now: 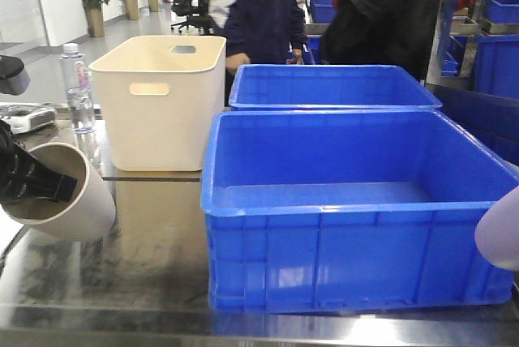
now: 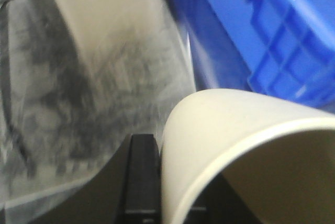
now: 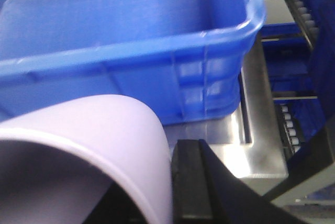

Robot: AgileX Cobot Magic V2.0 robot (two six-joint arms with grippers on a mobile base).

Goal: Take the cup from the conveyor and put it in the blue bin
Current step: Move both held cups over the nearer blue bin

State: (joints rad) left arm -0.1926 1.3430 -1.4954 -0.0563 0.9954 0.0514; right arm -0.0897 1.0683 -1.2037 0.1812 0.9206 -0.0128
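The blue bin, centre frame, is seen empty; placing is judged undone. 2 cups are held short of it: a cream cup clamped by the left gripper lower left, a lilac cup by the right gripper at right edge

The left pincer is matte black plastic throughout, and in the front view its body looks blocky with ribbed, stepped edges. From the left wrist camera, its outer finger is a flat black bar with a narrow vertical groove, flaring into a broad sloping base. The right pincer looks alike: a black, square-edged finger with one lengthwise seam, widening into a smooth wedge-shaped shoulder.
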